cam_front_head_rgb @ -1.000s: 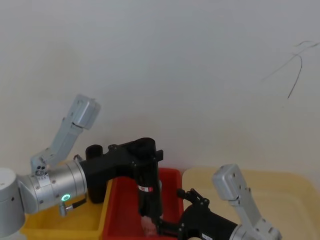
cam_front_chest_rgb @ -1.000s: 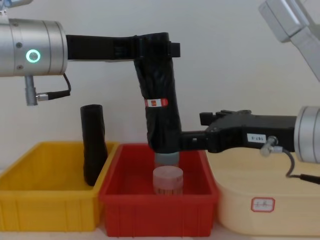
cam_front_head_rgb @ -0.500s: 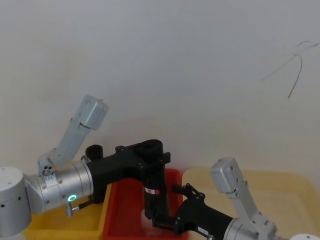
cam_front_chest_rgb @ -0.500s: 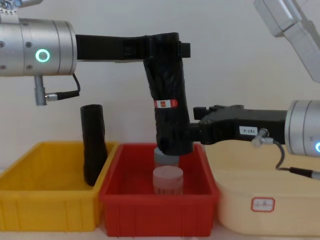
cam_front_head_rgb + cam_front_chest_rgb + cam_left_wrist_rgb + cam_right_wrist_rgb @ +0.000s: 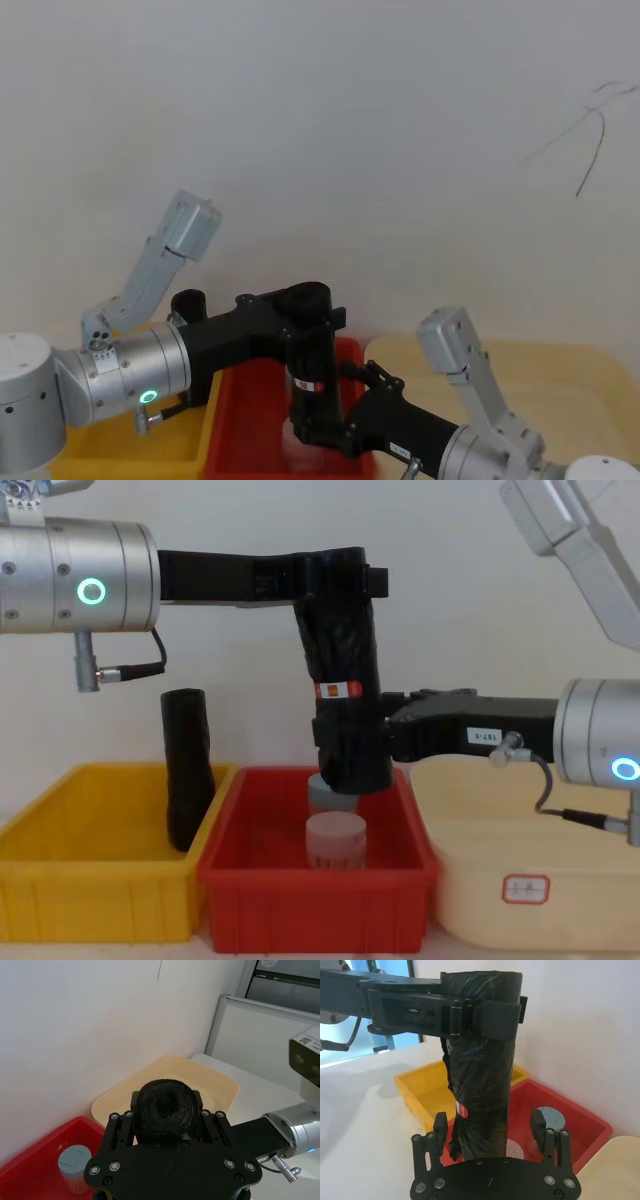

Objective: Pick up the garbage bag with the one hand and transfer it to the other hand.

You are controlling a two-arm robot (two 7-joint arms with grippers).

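Two arms meet over the middle of three bins standing side by side: a yellow bin [image 5: 60, 880] on the left, a red bin [image 5: 310, 910] in the centre and a cream bin [image 5: 480, 910] on the right.

The left gripper [image 5: 340, 575], on the wrist with the green ring, reaches in level from the left. Its fingers are clamped on the top end of the garbage bag [image 5: 345, 710]. The roll hangs nearly upright in the air, its lower end swung slightly to the right, and one red-and-white label band [image 5: 338, 690] circles its middle. Its bottom end is over the red bin, close above the pots there.

The right gripper [image 5: 392, 730], on the blue-ringed wrist, comes in level from the right at the roll's lower half, below the label. From its wrist view its two fingers [image 5: 440, 1125] stand spread, one on each side of the roll, with a gap showing on both sides.

There are two black rolls in all. The second, a plain roll [image 5: 187, 770], leans on end against the right wall of the yellow bin, towards its back corner.

Two small round pots stand in the red bin, a pale pinkish pot [image 5: 335, 842] in front and a grey-topped pot [image 5: 325, 798] just behind it
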